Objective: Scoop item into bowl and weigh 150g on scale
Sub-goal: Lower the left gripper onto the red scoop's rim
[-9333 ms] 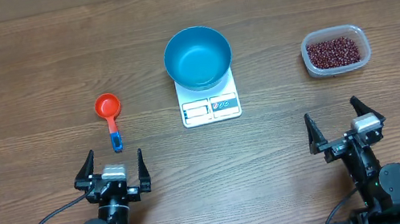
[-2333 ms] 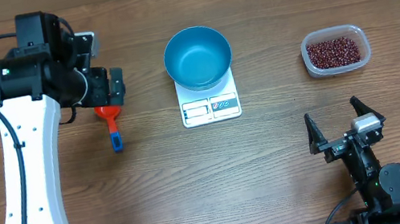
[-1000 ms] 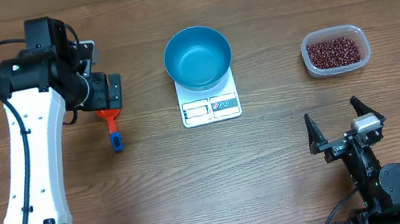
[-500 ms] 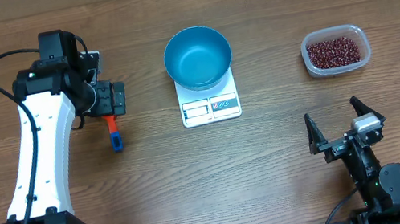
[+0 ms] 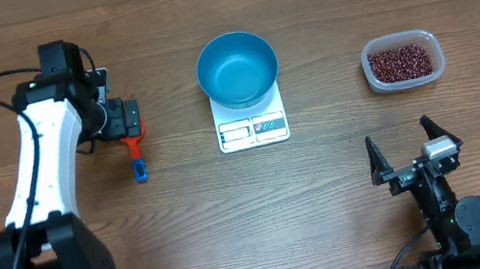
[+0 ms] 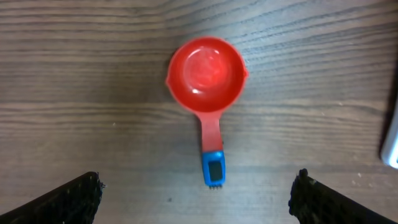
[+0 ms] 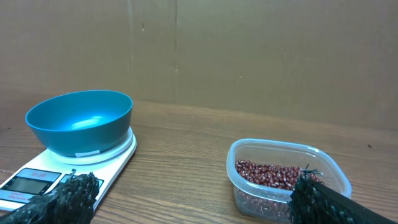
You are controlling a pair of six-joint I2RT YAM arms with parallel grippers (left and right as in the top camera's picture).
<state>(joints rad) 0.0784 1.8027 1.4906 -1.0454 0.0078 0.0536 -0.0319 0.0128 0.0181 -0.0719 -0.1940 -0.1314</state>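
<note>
The blue bowl (image 5: pixel 237 68) stands empty on the white scale (image 5: pixel 253 129) at mid-table. Dark red beans (image 5: pixel 401 60) fill a clear tub (image 5: pixel 373 83) at the right. My left gripper (image 5: pixel 124 117) hangs open above a red measuring scoop whose blue-tipped handle (image 5: pixel 137 163) sticks out toward me. In the left wrist view the scoop (image 6: pixel 207 73) lies empty on the wood, and the left gripper (image 6: pixel 196 198) straddles its handle end without touching. My right gripper (image 5: pixel 406 148) rests open near the front right edge, facing the bowl (image 7: pixel 79 121) and the beans (image 7: pixel 273 174).
A cardboard wall (image 7: pixel 249 56) closes off the far side of the table. Bare wood lies between the scoop, the scale (image 7: pixel 37 180) and the tub (image 7: pixel 245 186). The left arm's white link (image 5: pixel 37 178) reaches across the left side.
The left arm has swung its links a little while its open gripper stayed over the scoop's cup, shifting slightly left. The right arm has not moved.
</note>
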